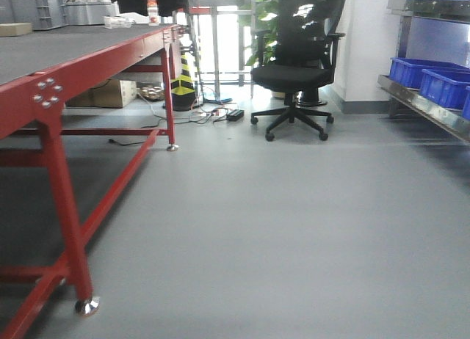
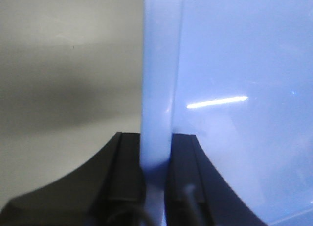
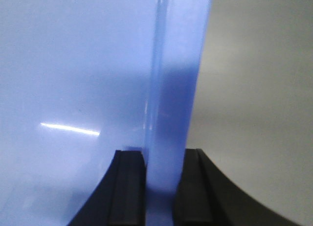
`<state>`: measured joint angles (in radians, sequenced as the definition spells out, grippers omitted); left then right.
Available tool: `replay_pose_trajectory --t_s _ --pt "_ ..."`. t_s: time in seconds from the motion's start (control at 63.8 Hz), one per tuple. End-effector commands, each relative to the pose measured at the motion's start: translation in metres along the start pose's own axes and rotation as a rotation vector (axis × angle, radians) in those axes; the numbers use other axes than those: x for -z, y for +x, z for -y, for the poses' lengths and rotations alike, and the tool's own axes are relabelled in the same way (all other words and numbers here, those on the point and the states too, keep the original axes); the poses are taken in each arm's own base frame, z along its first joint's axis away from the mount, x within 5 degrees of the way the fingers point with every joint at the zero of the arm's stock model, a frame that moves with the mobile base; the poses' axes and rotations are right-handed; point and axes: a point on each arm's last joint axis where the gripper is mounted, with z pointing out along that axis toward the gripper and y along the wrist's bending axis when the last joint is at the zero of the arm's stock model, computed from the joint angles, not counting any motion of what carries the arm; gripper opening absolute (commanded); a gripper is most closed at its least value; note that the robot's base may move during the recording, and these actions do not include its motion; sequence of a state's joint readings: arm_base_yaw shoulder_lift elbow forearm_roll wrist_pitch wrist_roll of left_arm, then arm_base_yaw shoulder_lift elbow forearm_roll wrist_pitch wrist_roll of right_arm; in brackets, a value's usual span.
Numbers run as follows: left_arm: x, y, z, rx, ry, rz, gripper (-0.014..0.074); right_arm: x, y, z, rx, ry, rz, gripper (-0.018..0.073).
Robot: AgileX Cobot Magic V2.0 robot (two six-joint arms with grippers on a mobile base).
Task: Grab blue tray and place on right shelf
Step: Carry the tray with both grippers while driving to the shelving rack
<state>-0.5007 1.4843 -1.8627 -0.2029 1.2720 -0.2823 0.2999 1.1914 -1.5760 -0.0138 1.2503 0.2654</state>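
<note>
The left end effector (image 2: 155, 155) and right end effector (image 3: 160, 160) each pinch the rolled rim of the glossy periwinkle-blue plastic tray (image 2: 234, 89), which spans between them. The shiny stainless steel shelf (image 1: 426, 108) sits at two o'clock in the front view. Best to swing both arms together with the tray level, so neither rim slips.

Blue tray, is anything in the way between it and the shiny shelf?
Nothing visible stands between the blue tray and the right shelf; the floor there is bare. Darker blue bins sit on that shelf, though, and an office chair stands left of it.
</note>
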Motion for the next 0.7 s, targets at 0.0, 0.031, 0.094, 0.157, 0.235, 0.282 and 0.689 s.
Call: replay_pose_trajectory --t_s 0.0,0.031,0.094,0.157,0.235,0.282,0.689 --pt "0.0192 0.0102 0.0177 0.007 0.132 -0.056 -0.0048 0.0128 0.0036 -0.0089 0.004 -0.090 -0.018 0.0057" --pt "0.0193 0.0105 0.0186 0.009 0.142 -0.059 -0.0048 0.0128 0.0036 -0.0089 0.004 -0.090 -0.018 0.0057" --pt "0.0194 0.0106 0.0191 0.011 0.147 -0.060 -0.0048 0.0128 0.0036 -0.0089 0.004 -0.090 -0.018 0.0057" --pt "0.0195 0.0106 0.0193 0.011 0.149 -0.061 -0.0048 0.0128 0.0036 -0.0089 0.004 -0.090 -0.018 0.0057" --pt "0.0195 0.0106 0.0193 0.011 0.149 -0.061 -0.0048 0.0128 0.0036 -0.0089 0.004 -0.090 -0.018 0.0057" --pt "0.0195 0.0106 0.0193 0.011 0.149 -0.061 -0.0048 0.0128 0.0036 -0.0089 0.004 -0.090 -0.018 0.0057" --pt "0.0195 0.0106 0.0193 0.011 0.149 -0.061 -0.0048 0.0124 0.0035 -0.0090 0.004 -0.091 -0.018 0.0057"
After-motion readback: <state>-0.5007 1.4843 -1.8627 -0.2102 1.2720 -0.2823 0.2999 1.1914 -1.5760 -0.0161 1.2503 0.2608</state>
